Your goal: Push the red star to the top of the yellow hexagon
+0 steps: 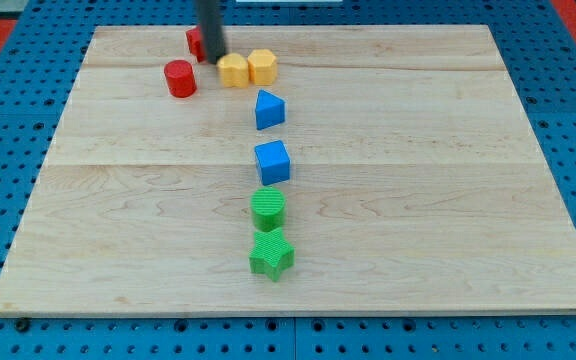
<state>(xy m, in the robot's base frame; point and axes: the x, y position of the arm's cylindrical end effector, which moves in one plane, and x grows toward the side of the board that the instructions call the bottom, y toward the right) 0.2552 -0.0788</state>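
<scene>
My tip [213, 60] is a bare rod with no jaws to spread or pinch. It sits left of the yellow hexagon [262, 66], touching the red star [196, 42], which is half hidden behind the rod, up and left of the hexagon. A yellow block [233, 71] touches the hexagon's left side.

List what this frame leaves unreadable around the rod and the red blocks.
- Red block at the view's top: the dark rod covers its right part in the camera view, so its star shape cannot be confirmed.
- My tip: whether it touches that red block or the left yellow block cannot be told.
- Rod above the tip: cut off by the view's top edge.
</scene>
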